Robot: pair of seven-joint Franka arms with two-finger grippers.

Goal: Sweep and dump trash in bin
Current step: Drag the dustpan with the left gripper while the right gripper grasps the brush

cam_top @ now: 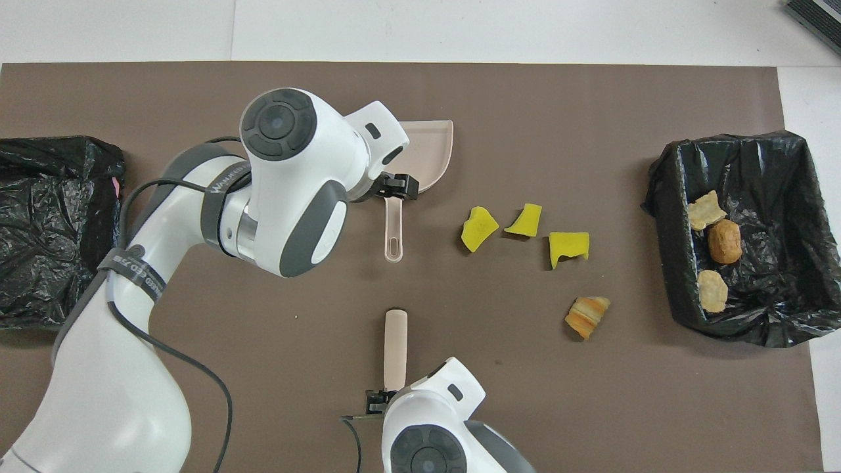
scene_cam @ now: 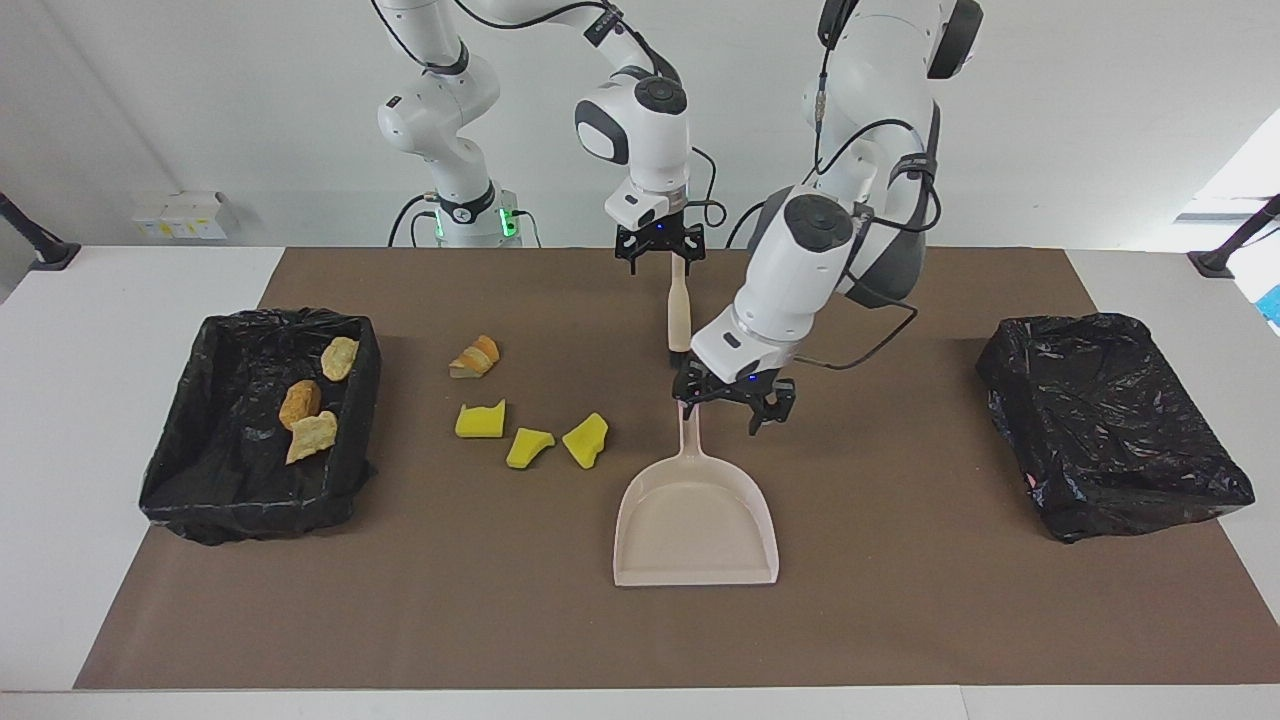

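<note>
A beige dustpan (scene_cam: 695,520) (cam_top: 430,148) lies flat mid-table, its handle pointing toward the robots. My left gripper (scene_cam: 735,410) (cam_top: 397,187) hangs open just over that handle. A beige brush handle (scene_cam: 680,310) (cam_top: 395,348) lies nearer to the robots. My right gripper (scene_cam: 662,262) (cam_top: 376,399) is open over its near end; the brush head is hidden. Three yellow sponge pieces (scene_cam: 528,447) (cam_top: 525,220) and one bread chunk (scene_cam: 476,357) (cam_top: 587,315) lie on the mat beside the dustpan, toward the right arm's end. Three bread chunks (scene_cam: 299,403) (cam_top: 725,241) lie in a black-lined bin (scene_cam: 240,500) (cam_top: 755,157).
A second black-lined bin (scene_cam: 1110,420) (cam_top: 52,223) stands at the left arm's end of the table. A brown mat (scene_cam: 900,620) covers the table. The left arm hides part of the dustpan in the overhead view.
</note>
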